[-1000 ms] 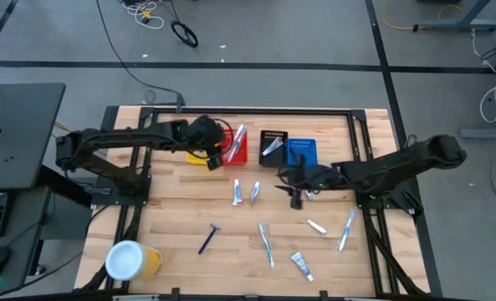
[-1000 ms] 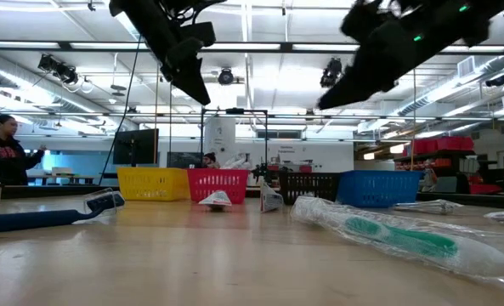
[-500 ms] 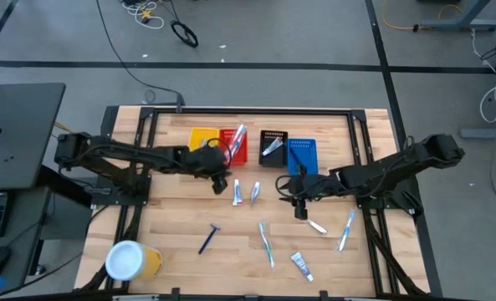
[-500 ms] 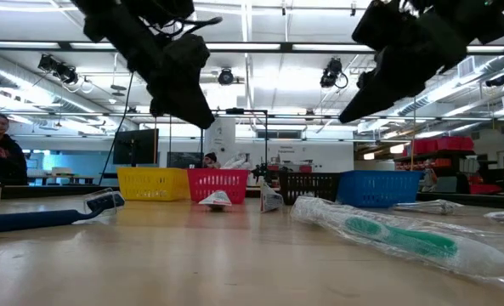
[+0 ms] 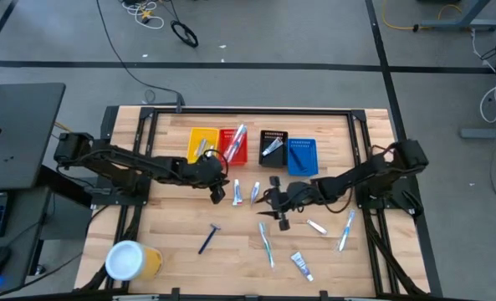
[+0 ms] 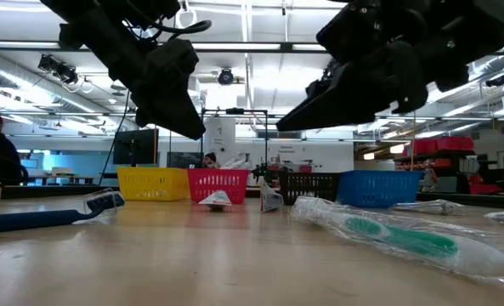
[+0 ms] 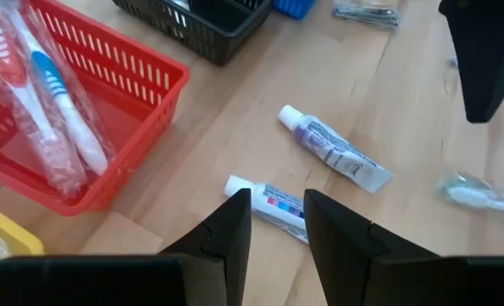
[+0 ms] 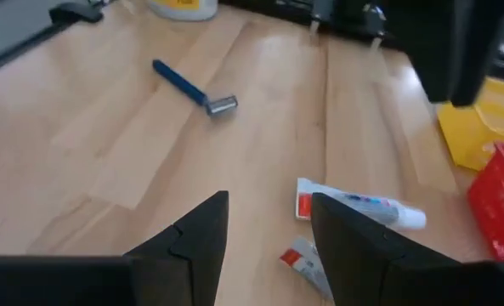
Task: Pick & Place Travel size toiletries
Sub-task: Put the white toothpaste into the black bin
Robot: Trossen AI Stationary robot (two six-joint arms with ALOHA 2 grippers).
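Both claws are hanging empty, fingers apart: the left claw (image 5: pixel 217 193) beside two small tubes (image 5: pixel 237 192), the right claw (image 5: pixel 279 215) mid-table. A few toiletries are sitting in the red bin (image 5: pixel 233 147) and black bin (image 5: pixel 273 147); razor (image 5: pixel 208 238), toothbrushes (image 5: pixel 266 243) and others are lying on the table (image 5: pixel 172 217), so I'd judge most sorting remains.

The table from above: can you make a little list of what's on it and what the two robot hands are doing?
Left hand: open, empty, over the two small white tubes
Right hand: open, empty, above bare wood mid-table
Red plastic bin: holds wrapped toothbrushes
Black plastic bin: holds a small white tube
Yellow plastic bin: something inside, unclear
Blue plastic bin: holds a dark blue item
Dark blue razor: loose on the wooden table
Yellow cup with white lid: standing upright, front left corner
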